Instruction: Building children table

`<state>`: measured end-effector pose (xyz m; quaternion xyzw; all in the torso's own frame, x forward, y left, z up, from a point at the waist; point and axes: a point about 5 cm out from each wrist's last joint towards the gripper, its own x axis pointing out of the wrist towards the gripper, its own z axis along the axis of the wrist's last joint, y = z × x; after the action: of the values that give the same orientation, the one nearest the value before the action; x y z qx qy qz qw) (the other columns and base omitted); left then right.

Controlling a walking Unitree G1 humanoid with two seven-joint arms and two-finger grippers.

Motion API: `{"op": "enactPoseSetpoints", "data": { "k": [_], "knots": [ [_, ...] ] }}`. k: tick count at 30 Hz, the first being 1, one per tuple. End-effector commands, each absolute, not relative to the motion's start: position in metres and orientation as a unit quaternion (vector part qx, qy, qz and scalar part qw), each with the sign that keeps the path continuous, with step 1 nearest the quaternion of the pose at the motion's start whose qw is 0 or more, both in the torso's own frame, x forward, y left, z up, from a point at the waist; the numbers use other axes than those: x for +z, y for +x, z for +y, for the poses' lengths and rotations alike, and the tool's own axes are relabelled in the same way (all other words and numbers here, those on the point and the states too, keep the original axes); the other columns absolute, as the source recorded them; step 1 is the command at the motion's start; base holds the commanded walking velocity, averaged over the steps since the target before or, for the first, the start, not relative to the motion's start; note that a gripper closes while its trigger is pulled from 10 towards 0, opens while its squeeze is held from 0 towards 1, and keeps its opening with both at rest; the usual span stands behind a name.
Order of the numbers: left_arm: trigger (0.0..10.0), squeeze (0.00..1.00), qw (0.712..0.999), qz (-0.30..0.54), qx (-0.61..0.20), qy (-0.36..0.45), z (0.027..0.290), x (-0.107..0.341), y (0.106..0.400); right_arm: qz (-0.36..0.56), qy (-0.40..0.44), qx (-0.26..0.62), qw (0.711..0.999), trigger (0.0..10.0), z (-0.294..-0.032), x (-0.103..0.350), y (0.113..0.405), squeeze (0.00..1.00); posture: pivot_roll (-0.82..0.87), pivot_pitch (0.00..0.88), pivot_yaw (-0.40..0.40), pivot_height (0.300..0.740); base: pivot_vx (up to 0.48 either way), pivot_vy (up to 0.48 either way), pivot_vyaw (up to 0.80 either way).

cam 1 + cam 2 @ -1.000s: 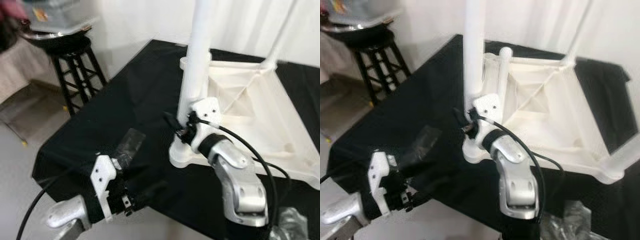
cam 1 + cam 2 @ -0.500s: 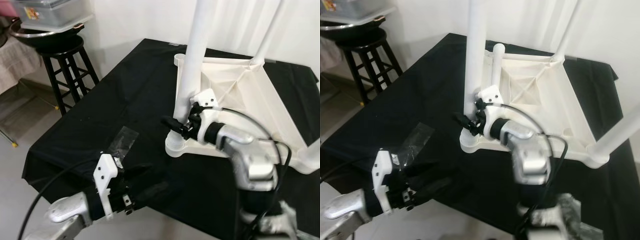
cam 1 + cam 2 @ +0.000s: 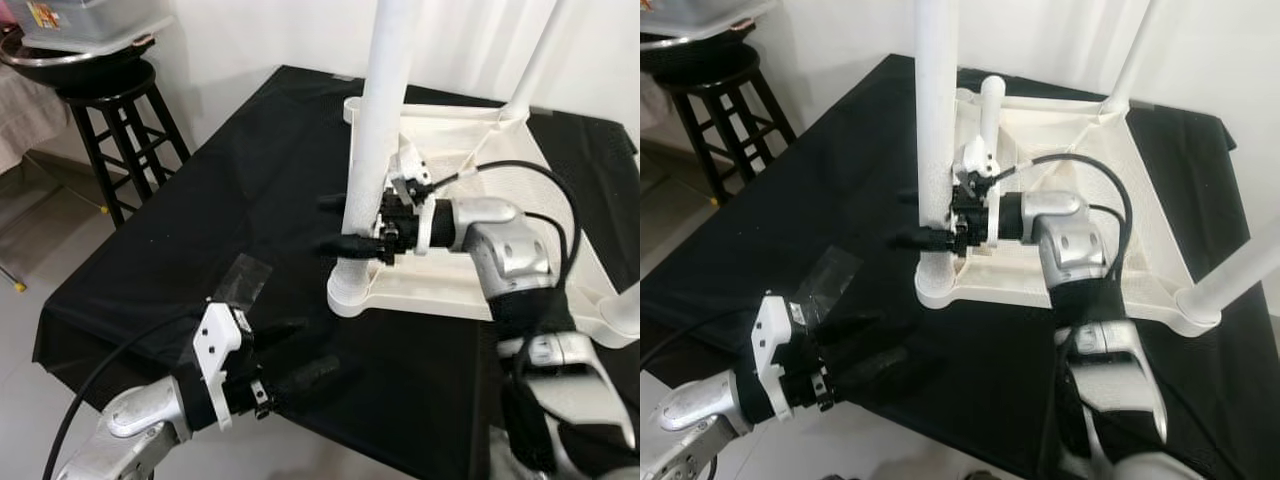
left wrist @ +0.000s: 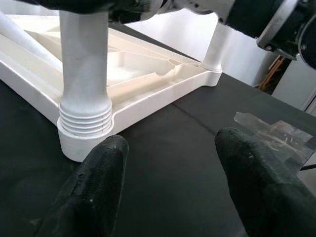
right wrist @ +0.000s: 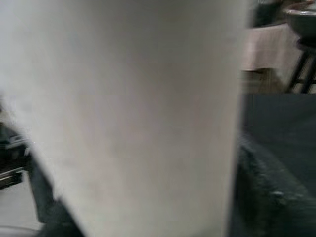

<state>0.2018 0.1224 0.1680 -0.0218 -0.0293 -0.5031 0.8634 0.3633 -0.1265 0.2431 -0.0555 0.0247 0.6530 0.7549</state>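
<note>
Nearest to us, our left gripper hovers with its fingers spread and empty above the black cloth. Ahead of it stands the white table leg, its long axis upright, in the corner socket of the upturned tabletop. Our right gripper already embraces this leg, so it is the farther one.

A white plastic children's table lies upside down on a black-draped surface; a black wooden stool stands to its left.
</note>
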Motion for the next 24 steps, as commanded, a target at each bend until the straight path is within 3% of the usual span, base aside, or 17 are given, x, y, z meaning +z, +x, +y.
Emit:
{"op": "enactPoseSetpoints", "data": {
  "k": [1,9,15,16,18,19,20,21,22,24],
  "knots": [
    [10.0,0.0,0.863,-0.028,-0.503,-0.03,0.121,0.166,0.2,0.041,-0.052,0.663,0.745,0.0,-0.124,0.235,0.364,0.0,0.04,0.125,-0.04,0.74,0.0,0.0,0.0],
    [10.0,0.0,0.862,-0.029,-0.504,-0.032,0.121,0.166,0.2,0.042,-0.046,0.689,0.722,0.0,-0.129,0.236,0.367,0.0,0.04,0.136,-0.039,0.74,0.0,0.0,0.0],
    [10.0,0.0,0.861,-0.03,-0.506,-0.034,0.121,0.166,0.2,0.045,-0.067,0.675,0.733,0.0,-0.138,0.229,0.366,0.0,0.03,0.14,-0.039,0.74,0.0,0.0,0.0],
    [10.0,0.0,0.861,-0.03,-0.506,-0.035,0.121,0.167,0.2,0.054,-0.091,0.653,0.75,0.0,-0.142,0.223,0.367,0.0,0.02,0.148,-0.051,0.74,0.0,0.0,0.0],
    [10.0,0.0,0.861,-0.031,-0.506,-0.038,0.122,0.167,0.2,0.082,-0.097,0.548,0.827,0.0,-0.141,0.201,0.36,0.0,0.0,0.156,-0.064,0.74,0.0,0.0,0.0],
    [10.0,0.0,0.861,-0.031,-0.506,-0.038,0.122,0.167,0.2,0.082,-0.097,0.548,0.827,0.0,-0.141,0.201,0.36,0.0,0.0,0.156,-0.064,0.74,0.0,0.0,0.0],
    [10.0,0.0,0.862,-0.031,-0.505,-0.039,0.124,0.167,0.2,0.101,-0.081,0.475,0.871,0.0,-0.137,0.19,0.355,0.0,-0.01,0.164,-0.06,0.74,0.0,0.0,0.0],
    [10.0,0.0,0.862,-0.031,-0.505,-0.039,0.124,0.167,0.2,0.101,-0.081,0.475,0.871,0.0,-0.137,0.19,0.355,0.0,-0.01,0.164,-0.06,0.74,0.0,0.0,0.0],
    [10.0,0.0,0.862,-0.032,-0.504,-0.04,0.125,0.168,0.2,0.109,-0.051,0.342,0.932,0.0,-0.131,0.179,0.348,0.0,-0.01,0.167,-0.057,0.74,0.0,0.0,0.0],
    [10.0,0.0,0.863,-0.032,-0.503,-0.041,0.128,0.17,0.203,0.136,-0.013,0.27,0.953,0.0,-0.115,0.159,0.298,0.0,-0.01,0.184,-0.034,0.74,0.0,0.0,0.0]
  ]
}}
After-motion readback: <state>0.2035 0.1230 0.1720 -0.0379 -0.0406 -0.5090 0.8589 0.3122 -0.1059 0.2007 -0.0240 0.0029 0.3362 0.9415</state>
